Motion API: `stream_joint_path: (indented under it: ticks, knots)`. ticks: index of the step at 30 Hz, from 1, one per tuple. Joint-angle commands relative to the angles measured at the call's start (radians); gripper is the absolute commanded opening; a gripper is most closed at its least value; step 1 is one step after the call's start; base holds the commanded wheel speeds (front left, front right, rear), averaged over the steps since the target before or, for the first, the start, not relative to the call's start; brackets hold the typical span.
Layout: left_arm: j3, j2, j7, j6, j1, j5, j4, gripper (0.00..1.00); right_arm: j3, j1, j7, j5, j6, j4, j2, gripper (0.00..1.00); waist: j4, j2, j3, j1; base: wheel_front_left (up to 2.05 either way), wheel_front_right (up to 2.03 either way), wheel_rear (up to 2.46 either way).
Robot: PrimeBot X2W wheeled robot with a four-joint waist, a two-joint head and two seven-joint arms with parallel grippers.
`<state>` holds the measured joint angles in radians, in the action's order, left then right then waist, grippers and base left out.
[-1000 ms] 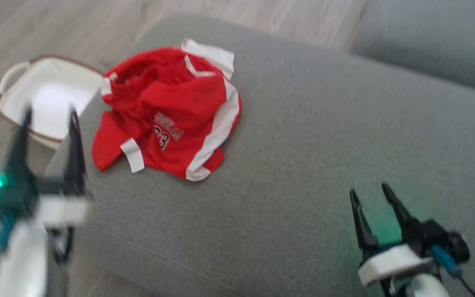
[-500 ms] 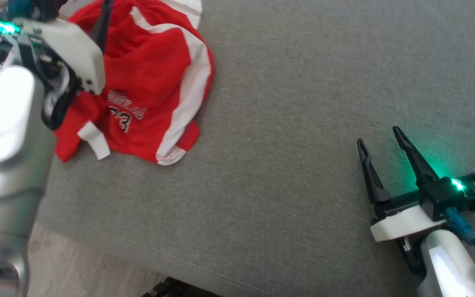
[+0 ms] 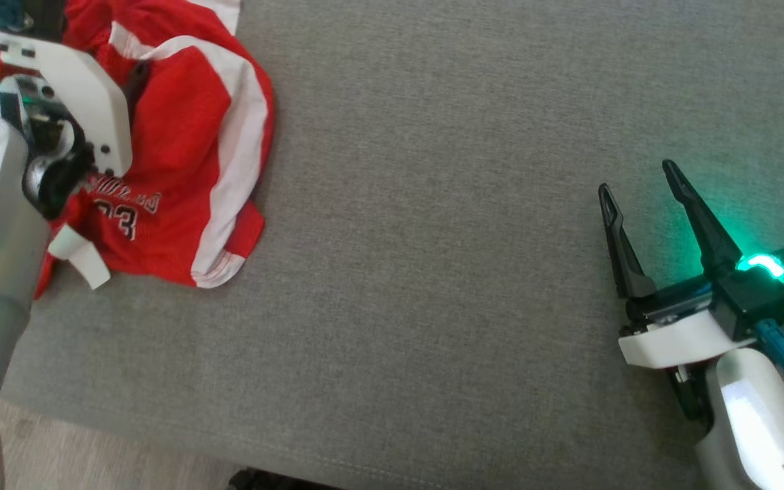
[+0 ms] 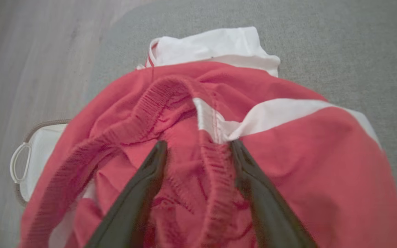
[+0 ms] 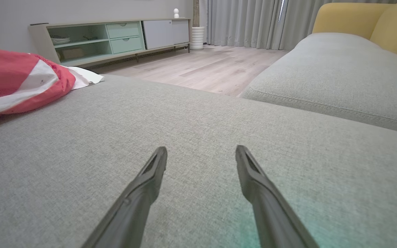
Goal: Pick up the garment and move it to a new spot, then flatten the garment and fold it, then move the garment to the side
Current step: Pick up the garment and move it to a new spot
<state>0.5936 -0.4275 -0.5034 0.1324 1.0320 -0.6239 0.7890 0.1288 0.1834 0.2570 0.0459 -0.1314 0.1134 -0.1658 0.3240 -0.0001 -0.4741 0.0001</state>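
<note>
Head view: the crumpled red-and-white garment (image 3: 181,170) lies at the grey sofa cushion's (image 3: 433,272) left end. The right pincer (image 3: 635,177) hangs spread over bare cushion.
Left wrist view: the left pincer (image 4: 198,142) is spread, straddling the garment's ribbed fold.
Right wrist view: the right pincer's fingers are apart, well away from the garment.

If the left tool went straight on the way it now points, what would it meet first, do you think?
The red garment: the open left tool points right into its bunched cloth, seemingly very close.
</note>
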Motion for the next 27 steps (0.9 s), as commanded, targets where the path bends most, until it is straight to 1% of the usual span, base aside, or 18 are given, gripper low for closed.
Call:
stream_joint_path:
  ticks: [1,2,6,9,13,15,16,21,22,27]
  knots:
    - [-0.012,-0.078,0.010,-0.002,0.023,-0.022,-0.009,0.04,0.020,0.009,0.005,0.008,0.001,-0.020,0.008,1.00,-0.011,0.0001,-0.002,-0.0001,0.00,0.00,0.00]
    - [0.003,-0.081,0.018,-0.002,0.023,-0.038,-0.010,0.00,0.020,0.010,0.005,0.008,0.001,-0.021,0.010,1.00,-0.015,0.0001,0.001,-0.0001,0.00,0.00,0.00]
    - [0.062,-0.118,0.093,-0.002,0.047,-0.075,-0.043,0.00,0.018,0.012,0.005,0.005,0.001,-0.025,0.027,1.00,-0.028,0.0001,0.031,-0.0001,0.00,0.00,0.00]
    - [0.109,-0.153,0.133,-0.002,0.077,-0.102,-0.078,0.00,0.024,0.008,0.005,-0.003,0.001,-0.022,0.045,1.00,-0.046,0.0001,0.079,-0.0001,0.00,0.00,0.00]
    - [0.165,-0.198,0.143,-0.002,0.129,-0.130,-0.124,0.00,0.028,-0.006,0.005,-0.019,0.001,-0.015,0.073,1.00,-0.086,0.0001,0.163,-0.0001,0.00,0.00,0.00]
    - [0.196,-0.215,0.138,-0.002,0.155,-0.143,-0.158,0.00,0.025,-0.019,0.005,-0.029,0.001,-0.011,0.086,1.00,-0.112,0.0001,0.204,-0.0001,0.00,0.00,0.00]
    - [0.196,-0.215,0.138,-0.002,0.155,-0.143,-0.158,0.00,0.025,-0.019,0.005,-0.029,0.001,-0.011,0.086,1.00,-0.112,0.0001,0.204,-0.0001,0.00,0.00,0.00]
    - [0.282,-0.255,0.114,-0.002,0.210,-0.174,-0.260,0.00,0.021,-0.059,0.005,-0.056,0.001,-0.004,0.110,1.00,-0.206,0.0001,0.320,-0.0001,0.00,0.00,0.00]
    - [0.308,-0.267,0.112,-0.002,0.232,-0.189,-0.299,0.00,0.023,-0.080,0.005,-0.067,0.001,-0.001,0.113,1.00,-0.252,0.0001,0.366,-0.0001,0.00,0.00,0.00]
    - [0.351,-0.274,0.129,-0.002,0.275,-0.206,-0.359,0.00,0.042,-0.122,0.005,-0.114,0.001,-0.006,0.115,1.00,-0.377,0.0001,0.454,-0.0001,0.00,0.00,0.00]
